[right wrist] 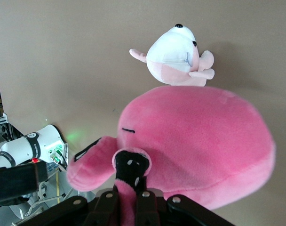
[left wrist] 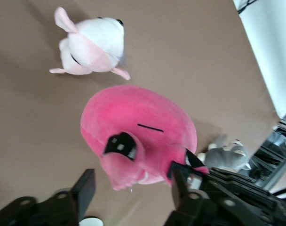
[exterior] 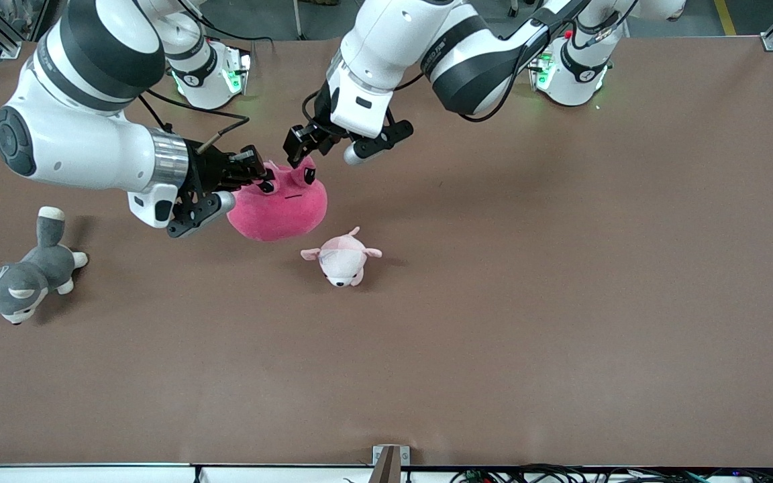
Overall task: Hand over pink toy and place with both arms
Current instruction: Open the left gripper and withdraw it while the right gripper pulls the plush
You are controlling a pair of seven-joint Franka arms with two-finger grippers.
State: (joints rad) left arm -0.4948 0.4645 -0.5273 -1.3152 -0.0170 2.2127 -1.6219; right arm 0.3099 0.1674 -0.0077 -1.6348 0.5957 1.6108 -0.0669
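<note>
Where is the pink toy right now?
The pink toy hangs from the shut right claw above the table, with the open left claw at its ear.

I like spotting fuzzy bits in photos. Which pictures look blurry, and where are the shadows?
Left wrist view: the pink toy and the left gripper look smeared and soft. Right wrist view: sharper on the toy, though the right gripper at the edge is soft. Front view: crisp and evenly lit, with soft shadows on the table beside the husky plush and the pale plush.
</note>
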